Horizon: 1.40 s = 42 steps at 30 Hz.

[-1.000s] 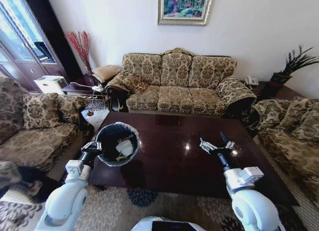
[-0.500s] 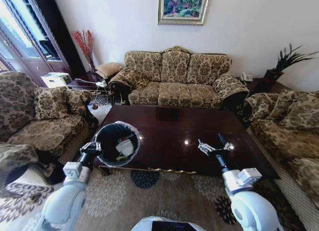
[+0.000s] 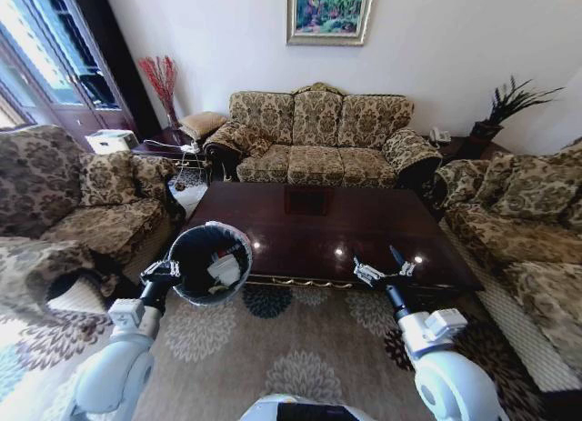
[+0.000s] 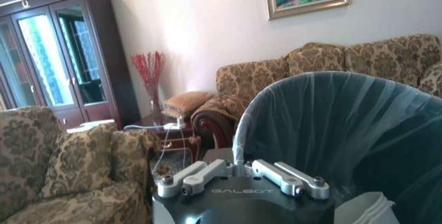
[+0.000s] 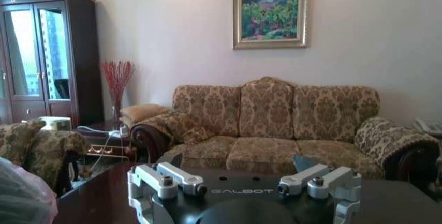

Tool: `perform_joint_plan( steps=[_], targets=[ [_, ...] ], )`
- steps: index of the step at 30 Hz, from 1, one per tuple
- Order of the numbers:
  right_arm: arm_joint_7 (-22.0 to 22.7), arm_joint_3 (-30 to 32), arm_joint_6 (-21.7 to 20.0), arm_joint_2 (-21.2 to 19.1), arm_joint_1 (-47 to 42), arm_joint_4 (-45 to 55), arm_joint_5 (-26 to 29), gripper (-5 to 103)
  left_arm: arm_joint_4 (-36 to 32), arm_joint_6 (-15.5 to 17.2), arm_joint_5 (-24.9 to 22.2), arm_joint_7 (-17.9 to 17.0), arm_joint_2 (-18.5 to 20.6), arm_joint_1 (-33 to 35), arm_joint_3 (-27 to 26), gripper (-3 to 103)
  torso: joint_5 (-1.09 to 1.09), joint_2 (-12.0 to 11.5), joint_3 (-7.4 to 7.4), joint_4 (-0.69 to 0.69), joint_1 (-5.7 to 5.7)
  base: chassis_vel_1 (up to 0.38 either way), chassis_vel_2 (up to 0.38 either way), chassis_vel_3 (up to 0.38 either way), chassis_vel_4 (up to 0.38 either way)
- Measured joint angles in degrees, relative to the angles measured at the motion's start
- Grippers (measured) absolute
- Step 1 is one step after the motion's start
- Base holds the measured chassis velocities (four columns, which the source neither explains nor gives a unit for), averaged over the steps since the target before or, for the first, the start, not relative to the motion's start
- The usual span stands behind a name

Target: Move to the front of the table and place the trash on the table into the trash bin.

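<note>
Trash bin [image 3: 211, 262], white trash [image 3: 224, 269] inside

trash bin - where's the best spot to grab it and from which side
By the upper rim, on the left side, coming in from outside and just below the lip. The trash bin is round with its mouth open toward the head camera, its rim wrapped in translucent bag. The left hand is at that left edge. Trash inside makes reaching in a poor choice.

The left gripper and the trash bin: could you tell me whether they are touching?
Touching. In the left wrist view the left gripper closes its fingers on the rim of the trash bin; the head view shows the bin held off the floor.
</note>
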Motion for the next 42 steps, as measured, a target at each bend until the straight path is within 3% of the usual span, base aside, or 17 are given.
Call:
perform_joint_plan(
  steps=[23, 42],
  targets=[
    [0.22, 0.55, 1.60, 1.13, -0.56, -0.90, -1.00, 100, 1.00, -1.20, -1.47, 1.33, 0.34, 0.88, -0.89, 2, 0.01, -0.65, -0.35, -0.01, -0.26, 0.031, -0.031, -0.029, 0.031],
    [-0.05, 1.85, 2.19, 2.21, 1.22, -2.17, -0.71, 100, 1.71, -0.79, -0.17, 2.22, -0.34, 1.40, -0.32, 2, 0.01, -7.51, -4.00, 0.00, -3.32, 0.000, 0.000, 0.000, 0.000]
  ],
)
